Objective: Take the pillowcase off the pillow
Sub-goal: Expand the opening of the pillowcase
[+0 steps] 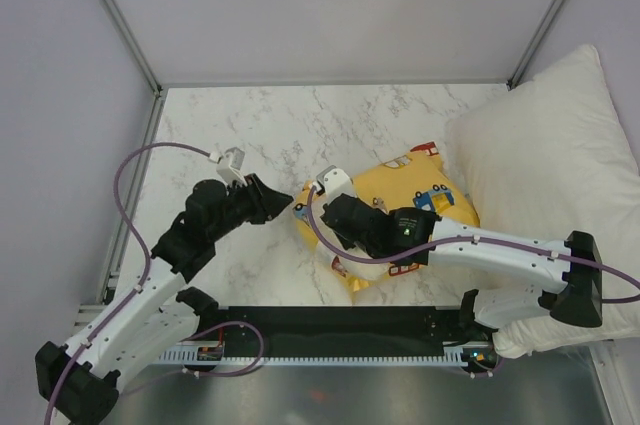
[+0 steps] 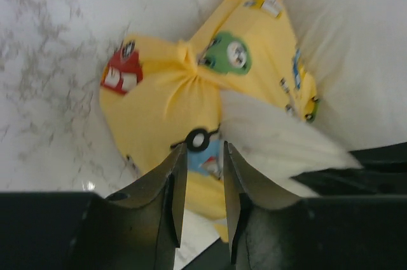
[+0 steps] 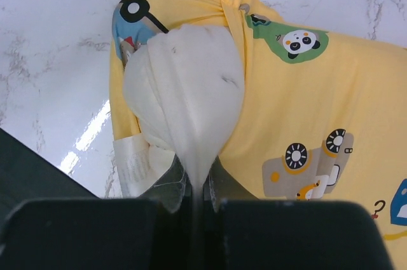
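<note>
Yellow fabric printed with cartoon cars and trucks marks the pillowcase. It lies crumpled on the white marble table, right of centre in the overhead view and just beside a large white pillow at the right edge. At the case's lower left end the opening is bunched back, and the cream pillow bulges out of it. In the right wrist view that cream fabric is drawn down to a point and pinched by the right gripper, whose jaws are clamped tight on it. The left gripper sits at the left end of the bundle, left of centre in the overhead view. Its jaws are parted a little with nothing caught between them, and a blue printed vehicle on the case shows through the gap. The rest of the pillow is covered by the case.
</note>
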You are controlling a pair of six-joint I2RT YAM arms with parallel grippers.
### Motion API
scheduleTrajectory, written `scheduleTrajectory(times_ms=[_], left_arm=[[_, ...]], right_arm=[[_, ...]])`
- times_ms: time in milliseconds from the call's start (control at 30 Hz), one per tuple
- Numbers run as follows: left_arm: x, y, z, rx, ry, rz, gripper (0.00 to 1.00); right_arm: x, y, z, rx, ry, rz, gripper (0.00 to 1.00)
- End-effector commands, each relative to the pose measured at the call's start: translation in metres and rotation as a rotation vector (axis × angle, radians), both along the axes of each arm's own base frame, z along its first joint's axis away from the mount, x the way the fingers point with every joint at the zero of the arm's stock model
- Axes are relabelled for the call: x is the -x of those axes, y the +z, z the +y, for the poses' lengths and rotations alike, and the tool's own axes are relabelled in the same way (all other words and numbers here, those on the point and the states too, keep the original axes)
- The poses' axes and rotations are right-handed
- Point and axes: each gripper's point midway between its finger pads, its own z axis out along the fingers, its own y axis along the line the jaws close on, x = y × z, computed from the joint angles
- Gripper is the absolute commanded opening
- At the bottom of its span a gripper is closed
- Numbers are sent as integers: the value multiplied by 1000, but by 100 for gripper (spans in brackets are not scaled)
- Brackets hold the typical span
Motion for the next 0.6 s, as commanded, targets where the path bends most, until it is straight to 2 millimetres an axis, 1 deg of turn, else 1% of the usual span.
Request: scheduleTrajectory(times_ms=[0, 33, 133, 200, 300, 367, 467, 567], left_arm=[[25, -42, -6, -99, -69, 78, 37], [28, -48, -8, -109, -73, 87, 39], [35, -51, -16, -99, -102, 108, 44], [38, -49, -22, -79, -119, 95, 48], [38, -43, -29, -42, -128, 84, 57], [36, -48, -32, -51, -133, 98, 61], [36, -61, -40, -77, -160, 134, 61], [42, -69, -48, -102, -189, 145, 56]], right_arm=[[-26, 59, 25, -180, -66, -124, 0], [-27, 60, 26, -186, -67, -126, 0], [-28, 60, 30, -198, -70, -124, 0], [-29, 59, 32, -202, -70, -120, 0], [-27, 56, 35, -208, -67, -111, 0], [-27, 56, 35, -214, -69, -108, 0], [-27, 61, 33, -226, -76, -112, 0], [-29, 69, 27, -234, -95, -133, 0]])
